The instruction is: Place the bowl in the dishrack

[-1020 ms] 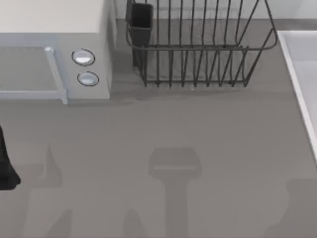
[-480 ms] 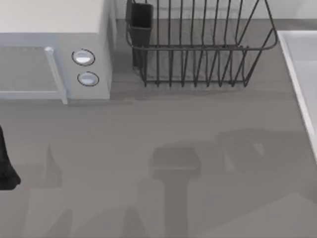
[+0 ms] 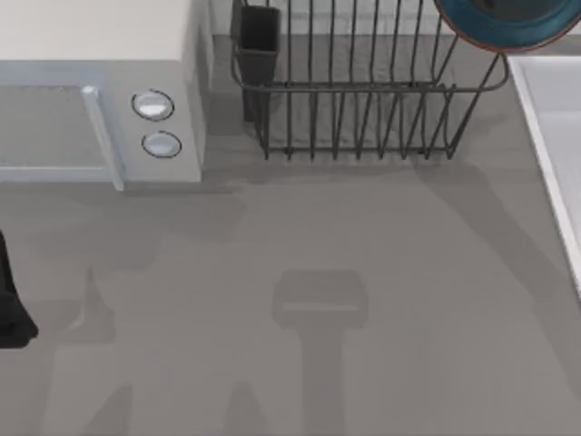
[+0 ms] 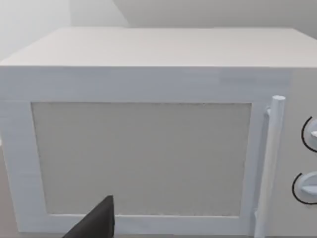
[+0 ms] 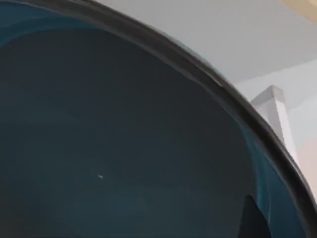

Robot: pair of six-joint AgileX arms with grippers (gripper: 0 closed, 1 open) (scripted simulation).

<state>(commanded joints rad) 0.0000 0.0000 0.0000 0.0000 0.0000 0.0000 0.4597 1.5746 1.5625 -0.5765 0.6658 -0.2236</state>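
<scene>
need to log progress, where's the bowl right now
In the top view the bowl sits at the far right edge of the picture, over the dishrack's right end, across from the microwave.

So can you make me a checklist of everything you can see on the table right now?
Surface: grey table, bare in the middle, some shadows on it.
Job's things: bowl at the top view's upper edge, over the rack's right end; rack at the back, dark cup at its left corner.
Clutter: white microwave at the back left, door shut.
Grippers: left arm parked at the left edge; fingertip against the bowl in the right wrist view.
Cables: nothing seen.
Surroundings: pale ledge on the right.
</scene>
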